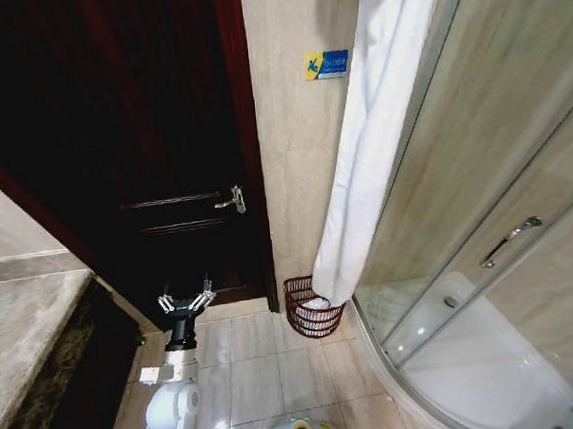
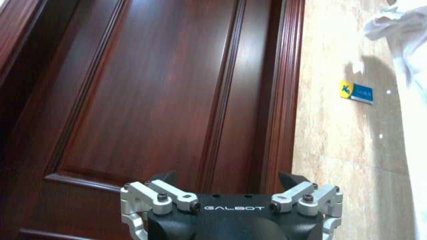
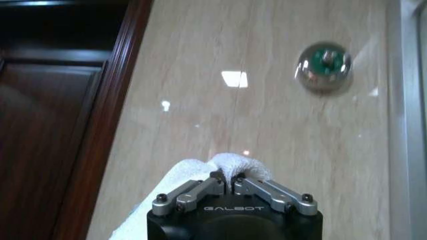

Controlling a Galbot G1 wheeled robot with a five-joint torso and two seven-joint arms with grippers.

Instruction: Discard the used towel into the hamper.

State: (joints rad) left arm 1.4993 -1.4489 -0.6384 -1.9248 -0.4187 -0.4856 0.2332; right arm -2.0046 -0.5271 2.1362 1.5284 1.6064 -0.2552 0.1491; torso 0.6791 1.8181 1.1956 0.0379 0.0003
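Dark wooden door (image 1: 159, 135) and beige tiled wall (image 1: 298, 173) back the scene. From the head camera, the towel (image 1: 362, 158) hangs long and white, its lower end at the hamper (image 1: 310, 308) on the floor by the shower enclosure (image 1: 489, 237). Left gripper (image 1: 186, 304) is spread wide, empty, before the door. Right gripper (image 3: 232, 181) — seen by its own wrist camera — is pinched closed on towel cloth.

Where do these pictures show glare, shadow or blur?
Head view: the door is very dark, and the floor tiles reflect light. Left wrist view: the towel shadows the wall. Right wrist view: bright spots on the wall; the round metal fitting is blurred.
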